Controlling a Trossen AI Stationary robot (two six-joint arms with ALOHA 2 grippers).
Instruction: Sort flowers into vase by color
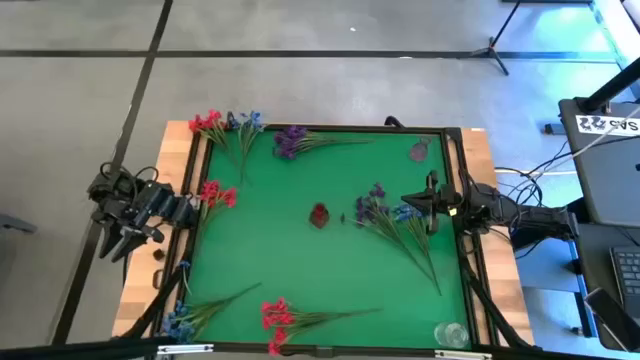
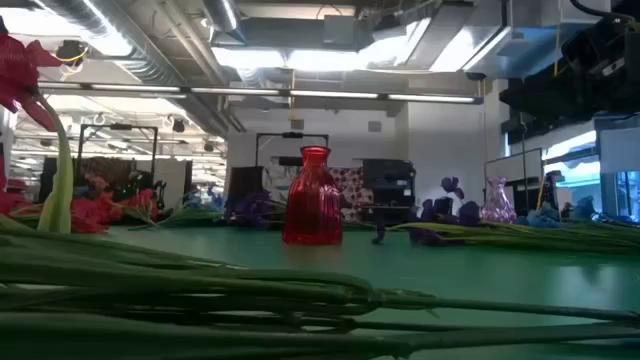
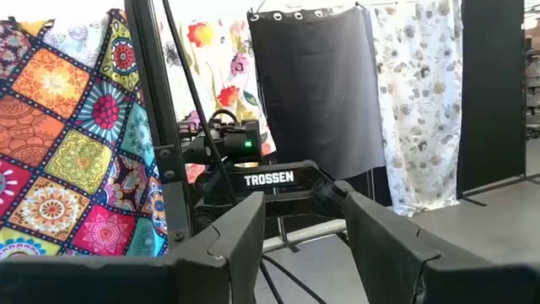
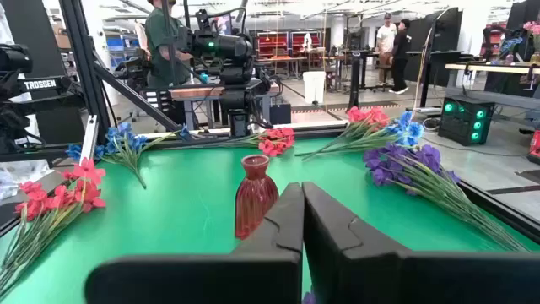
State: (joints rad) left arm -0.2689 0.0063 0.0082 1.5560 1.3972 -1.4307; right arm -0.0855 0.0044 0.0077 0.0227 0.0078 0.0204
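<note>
Right pincer (image 4: 302, 221): we see it at the tabletop's right edge, fingers pressed together with only a thin seam between them, nothing in them.
Left pincer (image 3: 302, 232): we see it off the tabletop's left edge, past the wooden border; fingers spread apart, nothing between them.
Red vase (image 1: 319, 215): upright near the middle of the green tabletop (image 1: 260, 250), straight ahead of the right pincer and apart from it.
Purple and blue sprigs (image 1: 385, 212): blossoms just beside the right pincer, between it and the red vase; stems run toward the near right corner.
Red sprig at left edge (image 1: 213, 194): near the left pincer, not touching it.
Red and blue bunch (image 1: 228, 125): far left corner, well apart from both pincers.
Purple sprig (image 1: 292, 141): far edge, stem pointing right.
Blue sprig (image 1: 182, 315): near left corner.
Red sprig at near edge (image 1: 283, 318): lying flat, stem pointing right.
Purple vase (image 1: 419, 151): far right corner.
Clear vase (image 1: 450, 334): near right corner.
Flowers in vases: none that we can see.
</note>
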